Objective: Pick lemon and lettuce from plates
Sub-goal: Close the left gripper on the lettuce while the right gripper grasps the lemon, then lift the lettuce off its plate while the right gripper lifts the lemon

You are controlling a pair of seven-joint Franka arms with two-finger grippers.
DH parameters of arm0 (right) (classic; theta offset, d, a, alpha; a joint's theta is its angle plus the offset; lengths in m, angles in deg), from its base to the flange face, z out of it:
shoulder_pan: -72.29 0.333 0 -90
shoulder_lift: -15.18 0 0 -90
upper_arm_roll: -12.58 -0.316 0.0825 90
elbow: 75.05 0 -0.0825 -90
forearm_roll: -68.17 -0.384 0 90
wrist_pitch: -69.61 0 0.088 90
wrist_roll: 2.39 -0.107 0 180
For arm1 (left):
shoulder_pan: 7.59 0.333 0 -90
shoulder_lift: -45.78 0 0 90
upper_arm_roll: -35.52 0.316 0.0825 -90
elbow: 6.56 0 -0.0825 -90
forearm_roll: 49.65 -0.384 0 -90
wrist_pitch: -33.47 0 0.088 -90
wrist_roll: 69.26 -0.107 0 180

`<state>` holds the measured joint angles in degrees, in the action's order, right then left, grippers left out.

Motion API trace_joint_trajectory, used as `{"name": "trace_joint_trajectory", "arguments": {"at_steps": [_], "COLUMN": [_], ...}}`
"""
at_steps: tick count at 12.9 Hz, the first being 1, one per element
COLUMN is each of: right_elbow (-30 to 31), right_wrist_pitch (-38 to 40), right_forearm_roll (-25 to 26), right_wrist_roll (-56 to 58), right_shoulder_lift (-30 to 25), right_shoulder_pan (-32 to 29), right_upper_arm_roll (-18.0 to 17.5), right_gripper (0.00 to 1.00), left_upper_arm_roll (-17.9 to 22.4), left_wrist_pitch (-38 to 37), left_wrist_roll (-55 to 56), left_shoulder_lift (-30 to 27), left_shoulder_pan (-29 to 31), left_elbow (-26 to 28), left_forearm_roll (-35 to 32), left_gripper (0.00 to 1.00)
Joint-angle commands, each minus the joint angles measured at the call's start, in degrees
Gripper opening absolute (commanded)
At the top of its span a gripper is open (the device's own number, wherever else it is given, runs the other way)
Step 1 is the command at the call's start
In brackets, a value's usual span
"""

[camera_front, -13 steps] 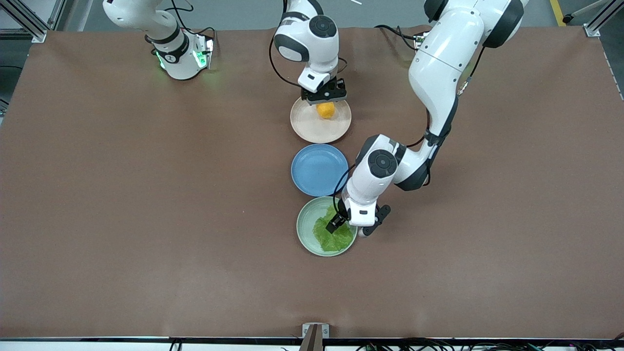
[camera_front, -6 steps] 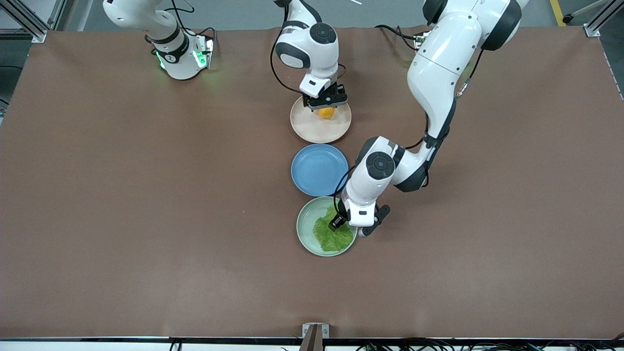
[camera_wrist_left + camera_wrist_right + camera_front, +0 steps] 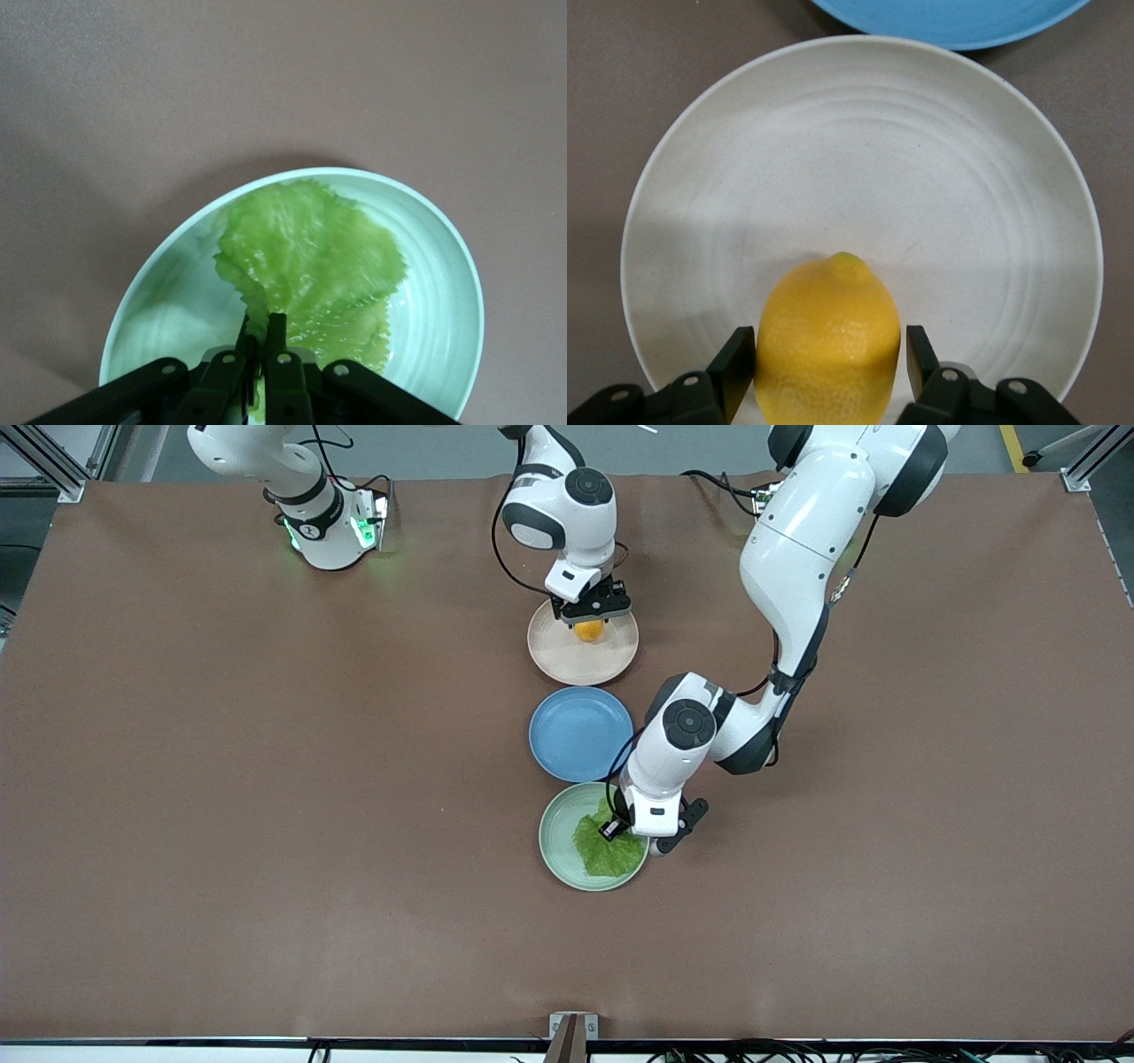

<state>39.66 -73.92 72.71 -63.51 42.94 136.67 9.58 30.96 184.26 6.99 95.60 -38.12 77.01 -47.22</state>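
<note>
Both grippers have closed in over the last second: your left gripper (image 3: 259, 354) was straddling the edge of the lettuce (image 3: 310, 266) with its fingers apart and now has them pinched together on the leaf's stem end, while your right gripper (image 3: 828, 359) has dropped lower over the lemon (image 3: 828, 341) and narrowed until its fingers sit against the fruit's two sides. In the front view the left gripper (image 3: 620, 828) is down in the mint green plate (image 3: 558, 841), the plate nearest the front camera, and the lettuce (image 3: 607, 852) has bunched up a little toward the fingers — it lies less flat than it did. The right gripper (image 3: 592, 613) is low over the beige plate (image 3: 611, 660), the one nearest the arm bases, with the lemon (image 3: 589, 630) showing just beneath it. A blue plate (image 3: 580, 733) lies between the two, with nothing on it. Neither item has left its plate: the lemon rests on the beige surface and the leaf spreads across the green one. So you are, by my reading, at the end of the grasp step on both sides — the lift is what remains. The thin leaf is caught only at one end and may slip or tear as it rises; the lemon's rounded flanks could let it squirt out if the squeeze is not yet firm.
</note>
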Motion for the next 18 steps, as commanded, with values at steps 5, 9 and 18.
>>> {"name": "trace_joint_trajectory", "arguments": {"at_steps": [5, 9, 18], "right_elbow": [0.3, -0.5, 3.9], "right_wrist_pitch": [-0.2, 5.9, 19.3], "right_forearm_roll": [1.5, 0.7, -1.2], "right_wrist_roll": [-4.4, -5.6, 24.8], "right_shoulder_lift": [0.4, -4.5, -15.4], "right_shoulder_pan": [0.4, -7.3, -43.8], "right_upper_arm_roll": [0.8, 0.8, 0.7], "right_gripper": [0.21, 0.00, 0.00], "left_upper_arm_roll": [0.3, 0.2, -15.5], "left_wrist_pitch": [0.1, -3.1, -5.2], "left_wrist_roll": [3.1, 2.5, -28.0], "left_shoulder_lift": [-3.6, -10.3, -35.7], "left_shoulder_pan": [-0.9, 0.1, 26.9], "left_elbow": [-1.1, 0.3, 34.3], "left_forearm_roll": [-0.9, -1.0, -0.9], "left_gripper": [0.01, 0.01, 0.00]}}
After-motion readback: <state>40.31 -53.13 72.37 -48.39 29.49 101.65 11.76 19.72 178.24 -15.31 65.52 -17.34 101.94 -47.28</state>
